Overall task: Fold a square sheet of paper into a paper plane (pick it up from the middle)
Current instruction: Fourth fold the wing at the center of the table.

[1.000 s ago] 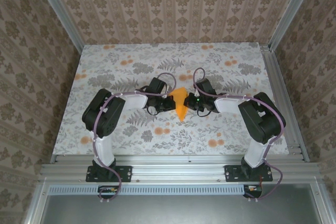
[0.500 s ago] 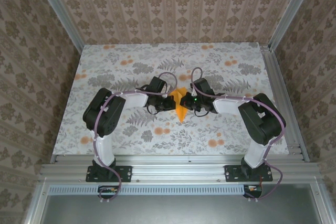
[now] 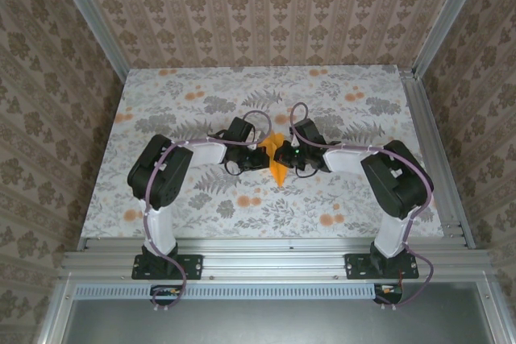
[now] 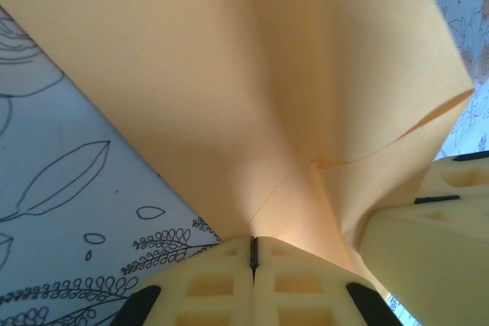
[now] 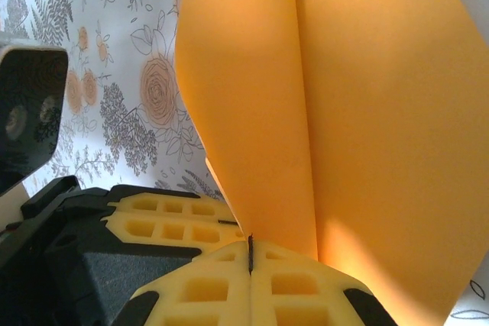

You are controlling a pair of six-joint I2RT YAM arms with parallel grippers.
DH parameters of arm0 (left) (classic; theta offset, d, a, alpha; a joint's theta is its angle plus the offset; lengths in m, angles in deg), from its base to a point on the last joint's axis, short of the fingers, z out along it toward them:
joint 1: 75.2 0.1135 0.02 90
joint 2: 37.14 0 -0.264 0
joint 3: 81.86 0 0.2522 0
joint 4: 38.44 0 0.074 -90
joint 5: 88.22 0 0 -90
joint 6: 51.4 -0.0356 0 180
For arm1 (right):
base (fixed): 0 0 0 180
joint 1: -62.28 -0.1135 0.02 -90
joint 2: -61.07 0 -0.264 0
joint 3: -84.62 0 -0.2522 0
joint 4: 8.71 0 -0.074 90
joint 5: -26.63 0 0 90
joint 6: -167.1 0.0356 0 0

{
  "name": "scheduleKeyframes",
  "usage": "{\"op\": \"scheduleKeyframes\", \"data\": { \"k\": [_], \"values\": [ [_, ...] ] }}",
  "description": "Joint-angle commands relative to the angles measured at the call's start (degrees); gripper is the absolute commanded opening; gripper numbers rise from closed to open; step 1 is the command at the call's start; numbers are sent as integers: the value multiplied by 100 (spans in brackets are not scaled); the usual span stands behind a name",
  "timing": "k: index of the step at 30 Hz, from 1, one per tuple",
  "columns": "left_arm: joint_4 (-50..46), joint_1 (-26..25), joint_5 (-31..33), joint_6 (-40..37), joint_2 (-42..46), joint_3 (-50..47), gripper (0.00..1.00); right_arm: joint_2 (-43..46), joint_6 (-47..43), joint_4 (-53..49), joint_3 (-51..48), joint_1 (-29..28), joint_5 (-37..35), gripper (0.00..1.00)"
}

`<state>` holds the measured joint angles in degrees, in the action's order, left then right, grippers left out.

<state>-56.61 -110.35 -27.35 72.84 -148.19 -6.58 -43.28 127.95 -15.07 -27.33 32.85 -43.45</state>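
Note:
The bright-orange sheet of paper [image 3: 277, 159] is creased into a small bent shape, held up between both arms at the table's middle. My left gripper [image 3: 266, 158] is shut on its left edge; in the left wrist view the paper [image 4: 252, 104] fans upward from the pinched yellow fingers [image 4: 214, 288]. My right gripper [image 3: 287, 156] is shut on the right edge, and the right wrist view has the folded paper [image 5: 336, 112] with a centre crease rising from its fingers [image 5: 298, 288]. The other gripper's yellow pads [image 5: 168, 219] press close beside them.
The floral tablecloth [image 3: 201, 102] lies flat around the arms. Aluminium rails [image 3: 427, 142] border the table at the right, and a rail runs along the near edge [image 3: 266, 259]. Patterned walls close in the back and sides.
The right gripper has moved left toward the left gripper, and the orange paper between them has bunched into a narrower, more folded shape.

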Motion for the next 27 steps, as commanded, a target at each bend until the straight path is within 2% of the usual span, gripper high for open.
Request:
{"op": "scheduleKeyframes", "data": {
  "k": [1,20,27],
  "values": [
    [-76,35,231,-163,-313,-146,0,-153,42,-170,174,-60,-122,5],
    [272,106,6,-108,-269,-354,0,-487,-67,-248,352,-116,-179,9],
    [450,114,-114,-66,-224,-430,0,-569,-59,-195,355,-116,-151,13]
  ]
}}
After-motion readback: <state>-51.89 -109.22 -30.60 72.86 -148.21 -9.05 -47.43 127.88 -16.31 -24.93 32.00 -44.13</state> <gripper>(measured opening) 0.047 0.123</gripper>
